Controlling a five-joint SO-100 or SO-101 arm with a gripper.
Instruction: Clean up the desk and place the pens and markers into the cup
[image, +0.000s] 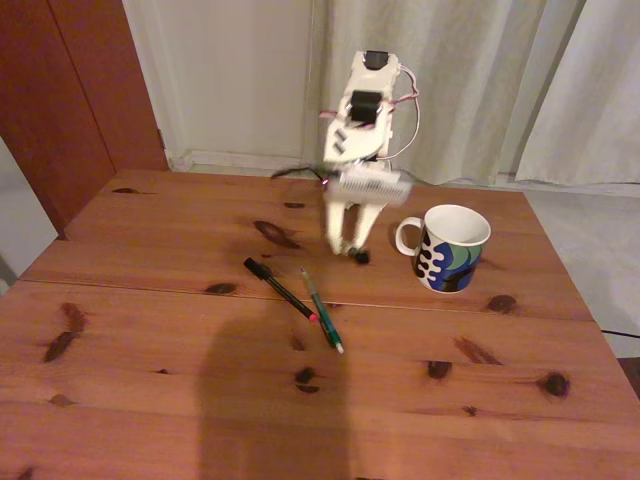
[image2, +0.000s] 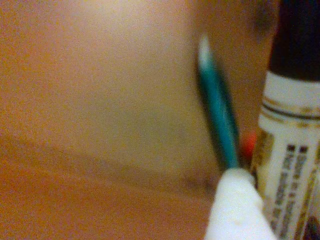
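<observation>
In the wrist view the white marker (image2: 287, 165) lies just beside the white tip of the tool (image2: 235, 210), black cap at the top of the picture, its barrel running up the right edge. The printing on its label is partly readable. Just left of it the teal pen (image2: 218, 115) slants away across the worktop (image2: 90, 100), and a spot of red shows between the two, probably the tip of the black pen.

In the fixed view the black pen (image: 279, 288) and teal pen (image: 322, 310) lie close together near the middle of the worktop, long axes running from upper left to lower right. The tool (image: 352, 245) hangs just behind them with the marker held roughly level. It looks clamped on the marker, though blur hides the contact.

The cup (image: 452, 247) stands upright to the right of the tool, handle towards it, so the carry runs rightward and slightly up over the rim.
</observation>
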